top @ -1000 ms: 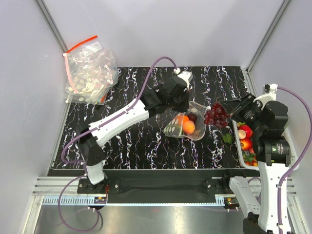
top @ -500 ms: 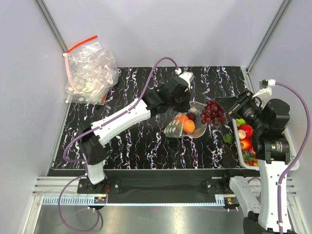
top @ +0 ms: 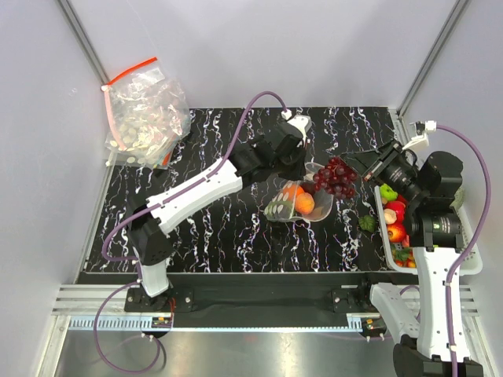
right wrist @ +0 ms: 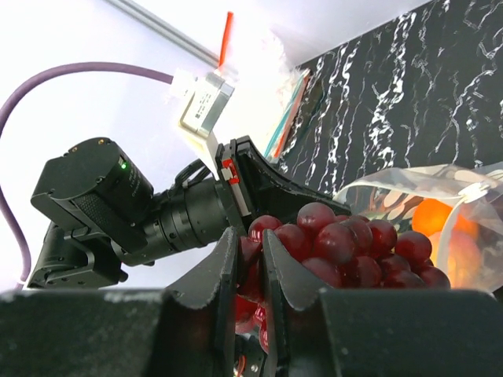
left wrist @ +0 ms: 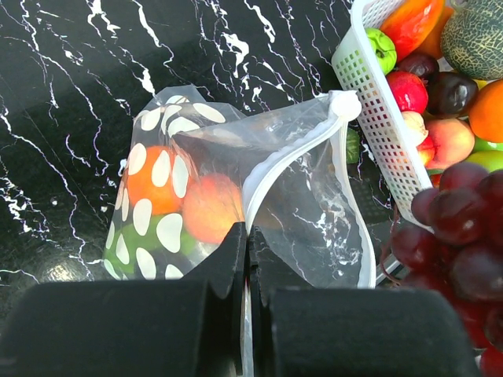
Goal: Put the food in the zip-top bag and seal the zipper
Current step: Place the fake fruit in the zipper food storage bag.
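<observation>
The zip-top bag [top: 295, 206] lies mid-table, clear with white oval spots, mouth held up. Inside it are an orange fruit [left wrist: 149, 188] and a peach-coloured one [left wrist: 212, 206]. My left gripper [left wrist: 250, 236] is shut on the bag's mouth edge, pinching the pale zipper [left wrist: 271, 169]. In the top view the left gripper [top: 302, 161] stands just behind the bag. My right gripper [right wrist: 250, 239] is shut on a bunch of dark red grapes [right wrist: 346, 243]. The grapes [top: 336, 174] hang at the bag's right, over its raised mouth, with the right gripper [top: 363, 166] beside them.
A white basket [top: 471, 259] of assorted fruit [left wrist: 424, 86] stands at the table's right edge. A small green piece [top: 367, 223] lies on the table beside it. A heap of clear bags with a red strip [top: 145, 118] sits at the back left corner.
The right gripper has carried the grapes left and slightly back, from beside the basket to the bag's raised mouth. The left gripper and bag have stayed put.
</observation>
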Robot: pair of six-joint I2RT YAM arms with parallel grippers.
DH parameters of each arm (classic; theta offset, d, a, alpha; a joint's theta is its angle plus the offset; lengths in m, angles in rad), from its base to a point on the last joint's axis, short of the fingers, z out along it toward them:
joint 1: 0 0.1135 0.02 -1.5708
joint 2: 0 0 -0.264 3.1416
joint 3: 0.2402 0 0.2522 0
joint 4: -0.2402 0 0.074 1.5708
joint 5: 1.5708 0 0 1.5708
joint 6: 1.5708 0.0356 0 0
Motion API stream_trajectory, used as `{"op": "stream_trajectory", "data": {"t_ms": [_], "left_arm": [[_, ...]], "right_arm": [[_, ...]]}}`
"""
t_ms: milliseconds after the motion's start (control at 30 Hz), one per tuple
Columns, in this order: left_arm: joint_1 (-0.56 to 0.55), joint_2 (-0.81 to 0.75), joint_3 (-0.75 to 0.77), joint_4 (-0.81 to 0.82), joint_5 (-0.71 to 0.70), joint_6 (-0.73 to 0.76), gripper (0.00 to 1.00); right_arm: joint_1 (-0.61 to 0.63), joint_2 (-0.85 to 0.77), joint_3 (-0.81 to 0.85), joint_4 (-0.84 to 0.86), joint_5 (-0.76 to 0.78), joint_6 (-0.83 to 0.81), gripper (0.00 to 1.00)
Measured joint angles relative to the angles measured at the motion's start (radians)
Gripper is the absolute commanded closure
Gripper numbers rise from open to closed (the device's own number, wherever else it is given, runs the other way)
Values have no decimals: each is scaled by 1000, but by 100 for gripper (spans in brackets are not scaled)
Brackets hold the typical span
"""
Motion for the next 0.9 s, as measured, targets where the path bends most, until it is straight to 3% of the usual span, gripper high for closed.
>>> {"op": "stream_trajectory", "data": {"t_ms": [300, 633, 900], "left_arm": [[27, 0, -2, 2, 15, 0, 100], [55, -1, -37, 12, 33, 0, 100], [71, -26, -56, 7, 35, 2, 100]], "right_arm": [[37, 43, -32, 57, -27, 31, 100], [251, 143, -38, 92, 45, 24, 100], [255, 154, -127, 103, 117, -34, 100]]}}
